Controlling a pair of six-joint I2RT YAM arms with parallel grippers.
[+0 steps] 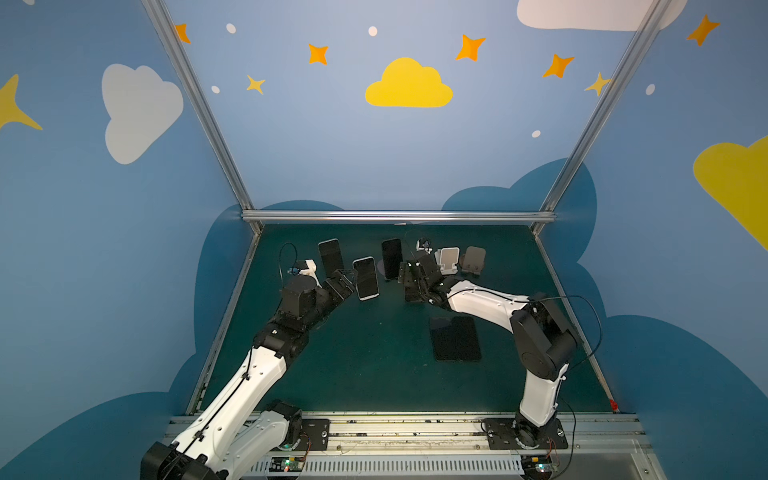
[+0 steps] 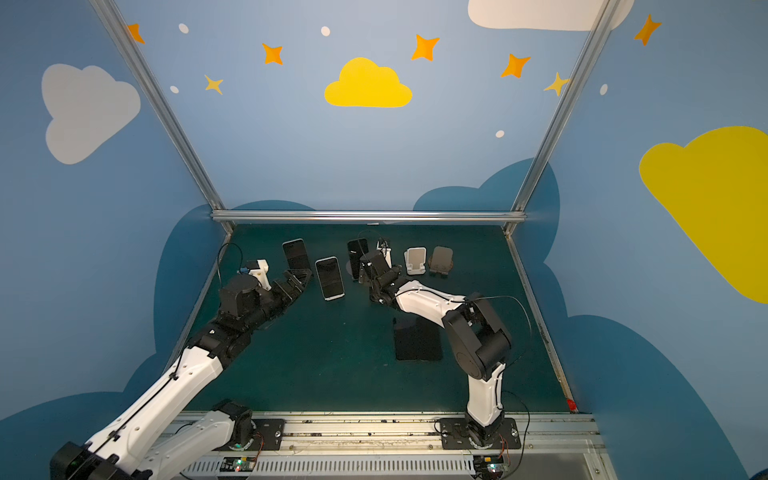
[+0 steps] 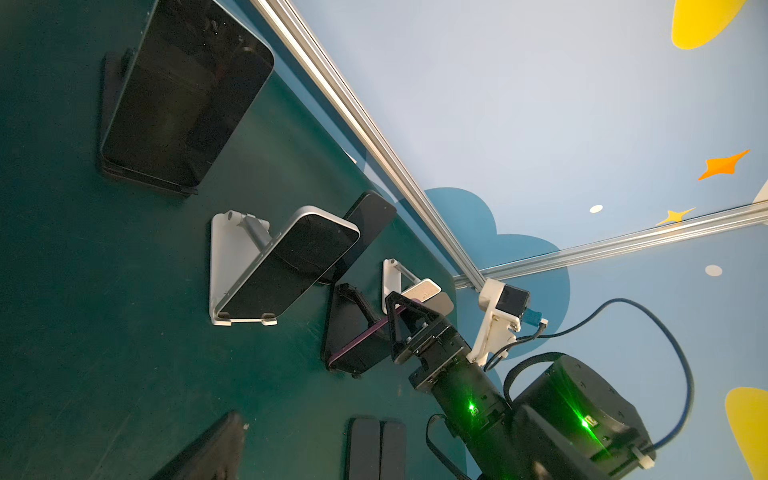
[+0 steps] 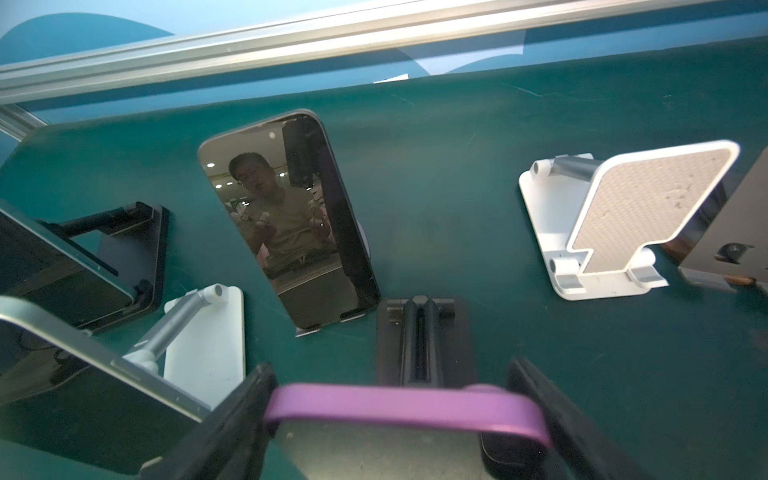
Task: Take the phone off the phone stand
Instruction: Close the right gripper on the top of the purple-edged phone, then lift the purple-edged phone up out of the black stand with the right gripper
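- Purple-edged phone (image 4: pixel 399 405) sits nearest, leaning on its black stand (image 4: pixel 424 328). The right gripper (image 4: pixel 392 374) straddles its top edge; clamped or not, cannot tell.
- Left gripper (image 1: pixel 343 280) hangs wide, empty.
- Risk: a weak pinch lets the phone slip; a skewed lift could drag the stand into the neighbouring silver phone (image 4: pixel 62 395).
- Dark green mat (image 1: pixel 374 374), scuffed; blue cloud-painted walls (image 1: pixel 374 145), aluminium rails (image 1: pixel 395 216).
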